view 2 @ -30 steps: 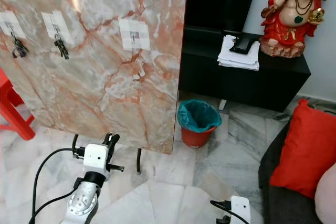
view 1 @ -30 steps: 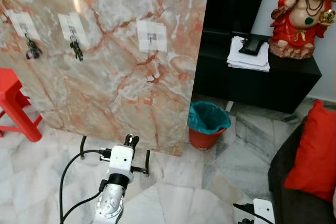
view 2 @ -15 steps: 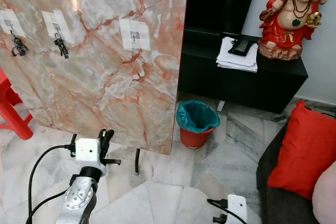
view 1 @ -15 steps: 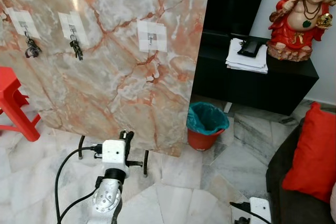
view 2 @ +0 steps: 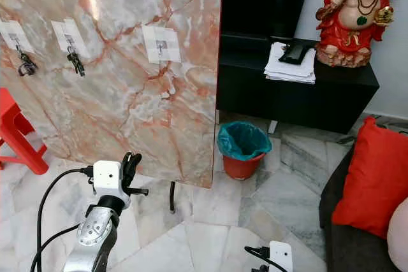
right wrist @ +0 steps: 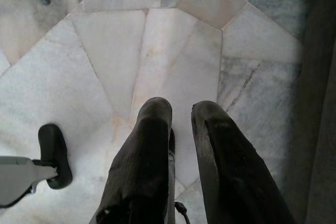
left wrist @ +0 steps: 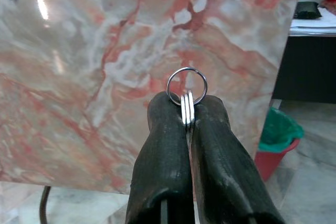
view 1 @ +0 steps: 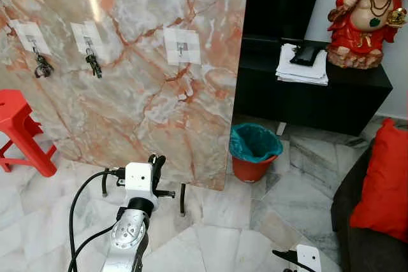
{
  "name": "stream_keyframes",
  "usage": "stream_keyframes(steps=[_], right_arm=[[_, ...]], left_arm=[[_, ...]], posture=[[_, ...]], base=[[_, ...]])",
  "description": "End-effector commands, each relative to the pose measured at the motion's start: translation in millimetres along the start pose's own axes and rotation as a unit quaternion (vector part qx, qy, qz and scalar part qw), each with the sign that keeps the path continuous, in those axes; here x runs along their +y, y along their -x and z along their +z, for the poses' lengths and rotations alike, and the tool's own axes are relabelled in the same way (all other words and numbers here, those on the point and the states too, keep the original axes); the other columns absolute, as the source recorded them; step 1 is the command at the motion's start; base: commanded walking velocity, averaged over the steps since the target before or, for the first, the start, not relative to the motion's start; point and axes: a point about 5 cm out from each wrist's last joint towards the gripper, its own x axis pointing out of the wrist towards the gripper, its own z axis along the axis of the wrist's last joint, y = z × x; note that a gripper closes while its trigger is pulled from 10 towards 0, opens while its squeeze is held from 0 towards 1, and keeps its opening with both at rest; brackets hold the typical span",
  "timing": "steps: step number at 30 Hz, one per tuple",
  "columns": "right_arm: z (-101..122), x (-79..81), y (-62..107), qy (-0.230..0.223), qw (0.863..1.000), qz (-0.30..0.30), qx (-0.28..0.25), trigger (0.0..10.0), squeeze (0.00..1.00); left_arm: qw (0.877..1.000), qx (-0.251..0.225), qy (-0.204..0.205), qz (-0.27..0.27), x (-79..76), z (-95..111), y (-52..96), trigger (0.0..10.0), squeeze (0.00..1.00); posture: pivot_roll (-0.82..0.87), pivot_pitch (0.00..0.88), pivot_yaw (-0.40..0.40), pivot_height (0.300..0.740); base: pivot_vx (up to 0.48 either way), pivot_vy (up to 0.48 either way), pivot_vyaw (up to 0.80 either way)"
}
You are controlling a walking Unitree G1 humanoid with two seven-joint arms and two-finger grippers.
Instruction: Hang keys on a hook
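Note:
A tall marble panel (view 1: pixel 140 93) carries three white hook pads. The two on the left each have dark keys (view 1: pixel 94 65) hanging from them; the third hook (view 1: pixel 182 47) is bare. My left gripper (view 1: pixel 156 160) is raised low in front of the panel's bottom edge. In the left wrist view it (left wrist: pixel 186 109) is shut on a silver key ring (left wrist: pixel 187 84) that sticks up past the fingertips, facing the marble. My right gripper (right wrist: pixel 181 109) hangs low over the floor, fingers a little apart with nothing between them.
A red stool (view 1: pixel 22 132) stands left of the panel. A red bin with a teal liner (view 1: pixel 254 151) sits right of it, in front of a black cabinet (view 1: pixel 319 97) bearing papers and a red statue (view 1: pixel 363 14). A red cushion (view 1: pixel 386 183) lies on a dark sofa.
The head view has shifted slightly. My left arm has drifted a little up towards the panel, still shut on the key ring.

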Motion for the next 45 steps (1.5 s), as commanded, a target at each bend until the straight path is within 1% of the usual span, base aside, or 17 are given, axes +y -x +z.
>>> stream_keyframes(steps=[1, 2, 4, 5, 7, 8, 9, 10, 13, 18, 20, 24, 30, 37, 42, 45], right_arm=[[4, 0.3, -0.4, -0.001, 1.0, -0.001, -0.008, 10.0, 0.0], [5, 0.5, -0.6, -0.031, 0.999, -0.003, -0.011, 10.0, 0.0], [6, 1.0, -0.8, -0.057, 0.998, -0.003, -0.013, 10.0, 0.0], [6, 0.9, -0.8, -0.048, 0.999, -0.002, -0.011, 10.0, 0.0], [6, 0.9, -0.8, -0.043, 0.999, -0.002, -0.01, 10.0, 0.0], [5, 1.0, -0.9, -0.032, 0.999, 0.0, -0.005, 10.0, 0.0], [5, 1.0, -0.9, -0.032, 0.999, 0.0, -0.005, 10.0, 0.0], [5, 1.2, -0.9, -0.02, 1.0, 0.002, -0.003, 10.0, 0.0], [4, 1.5, -0.7, -0.024, 1.0, 0.003, -0.004, 10.0, 0.0], [4, 2.8, -0.7, -0.024, 1.0, 0.008, -0.006, 10.0, 0.0], [3, 3.1, -0.7, -0.039, 0.999, 0.005, -0.003, 10.0, 0.0], [4, 3.4, -0.8, -0.033, 0.999, 0.006, -0.005, 10.0, 0.0], [4, 2.6, -0.7, -0.041, 0.999, 0.001, -0.006, 10.0, 0.0], [3, 3.1, -0.7, -0.037, 0.999, 0.004, -0.004, 10.0, 0.0], [4, 4.0, -0.8, -0.035, 0.999, 0.007, -0.003, 10.0, 0.0], [4, 4.6, -0.9, -0.033, 0.999, 0.009, -0.003, 10.0, 0.0]], left_arm=[[1.0, -0.011, 0.007, 0.01, 7.5, 10, -7.4, 10.0, 0.0], [1.0, -0.01, 0.007, 0.009, 6.2, 10, -9.0, 10.0, 0.0], [1.0, -0.011, 0.006, 0.006, 5.1, 12, -10.3, 10.0, 0.0], [1.0, -0.012, 0.007, 0.006, 4.7, 13, -11.8, 10.0, 0.0], [1.0, -0.012, 0.008, 0.006, 4.7, 14, -12.2, 10.0, 0.0], [1.0, -0.01, 0.012, 0.005, 4.9, 15, -12.8, 10.0, 0.0], [1.0, -0.01, 0.012, 0.005, 4.9, 15, -12.8, 10.0, 0.0], [1.0, -0.012, 0.012, 0.002, 4.9, 16, -13.2, 10.0, 0.0], [1.0, -0.016, 0.012, 0.004, 6.2, 19, -13.4, 10.0, 0.0], [1.0, -0.017, 0.014, 0.005, 6.1, 21, -13.9, 10.0, 0.0], [1.0, -0.018, 0.013, 0.004, 5.7, 22, -14.0, 10.0, 0.0], [1.0, -0.018, 0.013, 0.002, 5.4, 23, -14.1, 10.0, 0.0], [1.0, -0.02, 0.011, -0.003, 3.8, 25, -14.0, 10.0, 0.0], [0.999, -0.025, 0.016, -0.023, -0.9, 28, -13.5, 10.0, 0.0], [0.999, -0.029, 0.014, -0.021, 0.2, 30, -12.9, 10.0, 0.0], [0.999, -0.029, 0.014, -0.013, 3.5, 31, -12.6, 10.0, 0.0]], posture=[[0.03, 0.0, 0.009, 0.74], [0.03, 0.0, 0.01, 0.74], [0.03, 0.0, 0.011, 0.74], [0.03, 0.0, 0.012, 0.74], [0.03, 0.0, 0.012, 0.74], [0.03, 0.0, 0.01, 0.74], [0.03, 0.0, 0.01, 0.74], [0.03, 0.0, 0.008, 0.74], [0.03, 0.0, 0.004, 0.74], [0.04, 0.0, 0.004, 0.74], [0.04, 0.0, 0.006, 0.74], [0.03, 0.0, 0.007, 0.74], [0.03, 0.0, 0.006, 0.74], [0.03, 0.0, 0.003, 0.74], [0.04, 0.0, 0.001, 0.74], [0.04, 0.0, 0.0, 0.74]], base=[[0.292, 0.0, 0.0], [0.304, 0.0, 0.0], [0.306, 0.0, 0.0], [0.315, 0.0, 0.0], [0.315, 0.0, 0.0], [0.326, 0.0, 0.0], [0.326, 0.0, 0.0], [0.337, 0.0, 0.0], [0.35, 0.0, 0.0], [0.355, 0.0, 0.75], [0.352, 0.0, 0.0], [0.356, 0.0, 0.0], [0.356, 0.0, 0.0], [0.354, 0.0, 0.0], [0.301, 0.0, 0.0], [0.0, 0.0, 0.0]])
